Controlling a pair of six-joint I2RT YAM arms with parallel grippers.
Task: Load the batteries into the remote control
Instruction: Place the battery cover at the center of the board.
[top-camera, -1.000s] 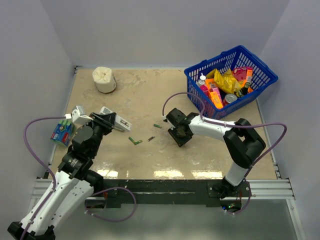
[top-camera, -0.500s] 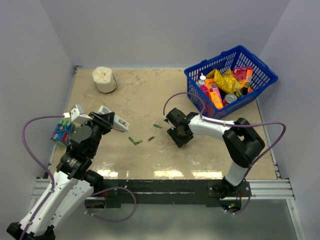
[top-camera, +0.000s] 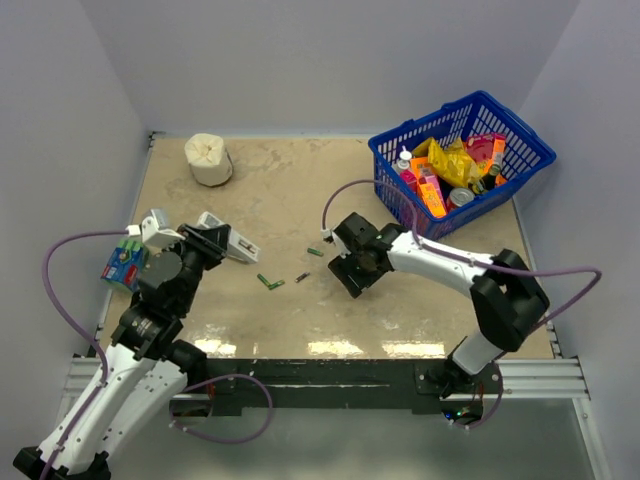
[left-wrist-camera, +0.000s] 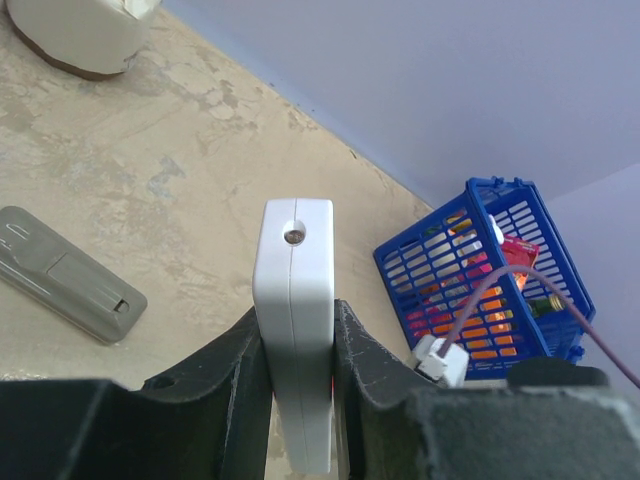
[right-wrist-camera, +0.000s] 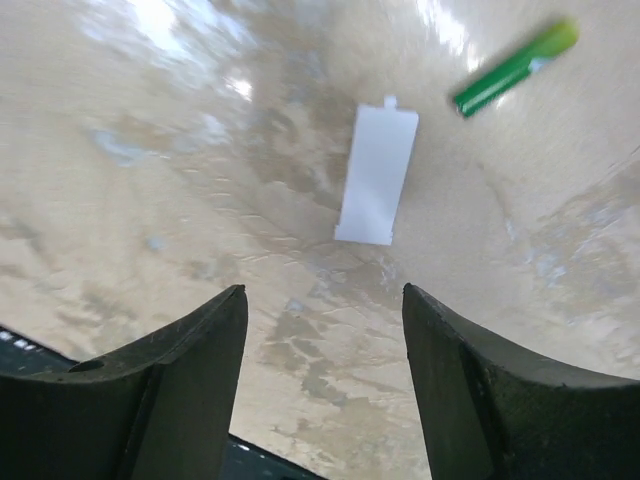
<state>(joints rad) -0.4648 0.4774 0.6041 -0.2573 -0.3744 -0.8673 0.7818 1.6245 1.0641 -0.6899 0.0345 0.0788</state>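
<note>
My left gripper (top-camera: 211, 238) is shut on the white remote control (left-wrist-camera: 293, 300), which stands edge-on between the black fingers (left-wrist-camera: 225, 370). My right gripper (top-camera: 351, 272) hangs open and empty just above the table; in its wrist view the jaws stand wide apart around its midpoint (right-wrist-camera: 322, 295). The white back cover (right-wrist-camera: 377, 175) lies flat on the table ahead of them. One green battery (right-wrist-camera: 515, 65) lies beyond the cover. More loose batteries lie between the arms: a green pair (top-camera: 270, 283), a dark one (top-camera: 302, 277) and a green one (top-camera: 314, 252).
A blue basket (top-camera: 462, 150) of packets stands at the back right. A white roll (top-camera: 208, 158) stands at the back left. A shrink-wrapped block of green cells (top-camera: 122, 265) lies at the left edge. A grey flat device (left-wrist-camera: 65, 275) lies left of the held remote.
The right arm's elbow has swung out to the right and its forearm has stretched, while its gripper stays over the same spot. The left arm has hardly moved.
</note>
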